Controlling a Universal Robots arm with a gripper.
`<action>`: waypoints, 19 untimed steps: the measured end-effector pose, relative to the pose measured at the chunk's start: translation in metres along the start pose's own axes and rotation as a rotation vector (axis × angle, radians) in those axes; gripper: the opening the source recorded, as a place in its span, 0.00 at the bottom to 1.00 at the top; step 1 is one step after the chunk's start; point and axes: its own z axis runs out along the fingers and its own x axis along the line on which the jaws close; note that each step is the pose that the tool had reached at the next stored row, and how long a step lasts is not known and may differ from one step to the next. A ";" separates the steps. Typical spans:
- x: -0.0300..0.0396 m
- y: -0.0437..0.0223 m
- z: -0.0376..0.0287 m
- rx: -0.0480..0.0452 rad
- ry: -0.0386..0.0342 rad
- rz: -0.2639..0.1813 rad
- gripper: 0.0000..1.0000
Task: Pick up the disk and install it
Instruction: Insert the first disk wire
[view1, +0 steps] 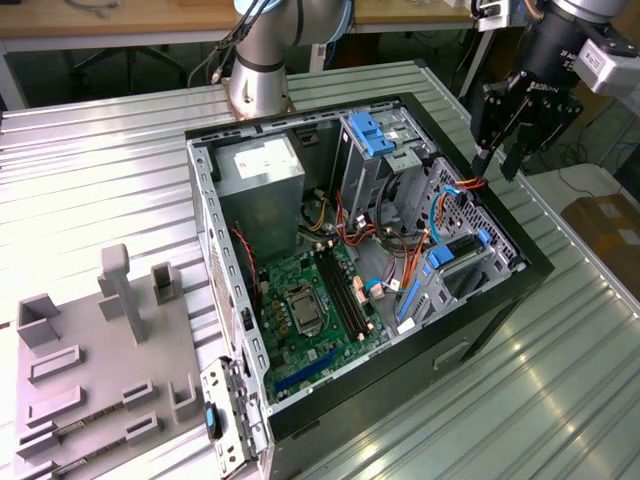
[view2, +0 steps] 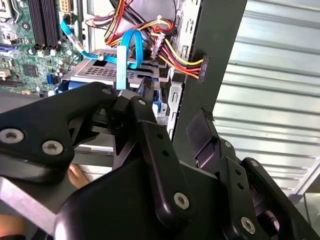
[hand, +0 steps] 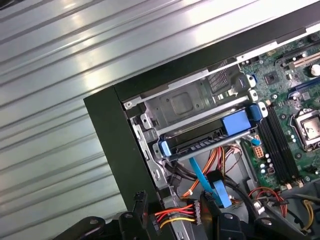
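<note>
1. In the exterior view, the gripper (view1: 498, 165) is hovering empty, claw apart, over the computer case (view1: 380, 395) rim.
2. In the second wrist view, its fingers (view2: 145, 125) are straddling open air near a power connector (view2: 202, 70).
3. In the first wrist view, the disk (hand: 200, 142) is sitting edge-on in the drive bay (hand: 180, 102).

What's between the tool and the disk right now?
In the first wrist view, a flat blue data cable and red-yellow-orange power wires lie between the open tool and the flat blue-railed disk.

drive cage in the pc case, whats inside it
The disk on blue rails, cables running beside it. The cage plate covers its broad face, so no label shows.
</note>
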 end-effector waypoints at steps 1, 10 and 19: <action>0.0001 -0.0006 0.0003 0.0002 0.0000 -0.008 0.55; -0.0005 -0.0173 0.0034 0.0016 0.0002 -0.102 0.55; 0.0017 -0.0199 0.0080 0.0063 -0.0003 -0.241 0.55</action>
